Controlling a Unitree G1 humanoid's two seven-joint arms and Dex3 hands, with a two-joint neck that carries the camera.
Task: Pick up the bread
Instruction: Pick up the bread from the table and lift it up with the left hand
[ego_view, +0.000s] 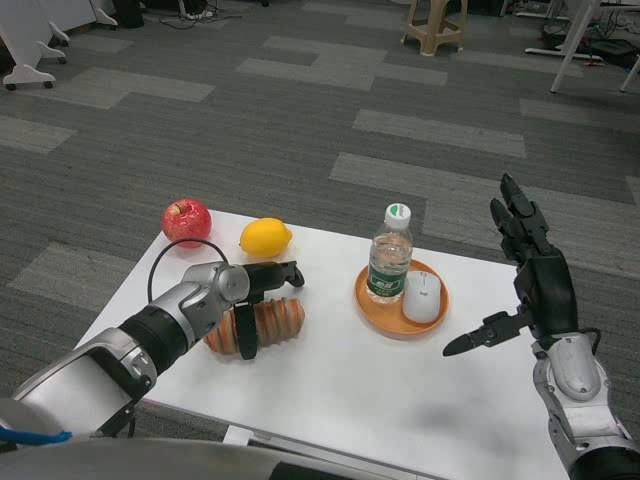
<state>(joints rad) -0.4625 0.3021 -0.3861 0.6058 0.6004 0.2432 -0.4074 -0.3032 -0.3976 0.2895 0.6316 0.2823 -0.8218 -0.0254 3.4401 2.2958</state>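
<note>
From the head view, the orange plate (385, 322) sits near the middle of the white table (330, 390), and it is a good thing to find everything else by. On the plate stands a clear water bottle (389, 255) with a white cap and a green label, straight up, on the plate's left part. Right beside the bottle, also on the plate, lies a small white computer mouse (422, 297). The bread (270, 322) lies flat on the table to the left of the plate, a little apart from it. It is a brown loaf with ridges across it. The left hand (262, 295) is on the bread. Its black fingers (246, 335) curl down over the front of the loaf, and another part of the hand reaches over the top, but the hand is still open and does not have hold of the bread yet, while the loaf is down on the table. The silver left arm (175, 320) comes in from the bottom left corner. A yellow lemon (265, 237) sits farther back and to the left of the plate, just behind the left hand. A red apple (187, 221) sits left of the lemon, near the table's back left corner. The right hand (525, 275) is up in the air to the right of the plate, well apart from it. Its fingers are close together, with the thumb pointing toward the plate, and it holds nothing.
</note>
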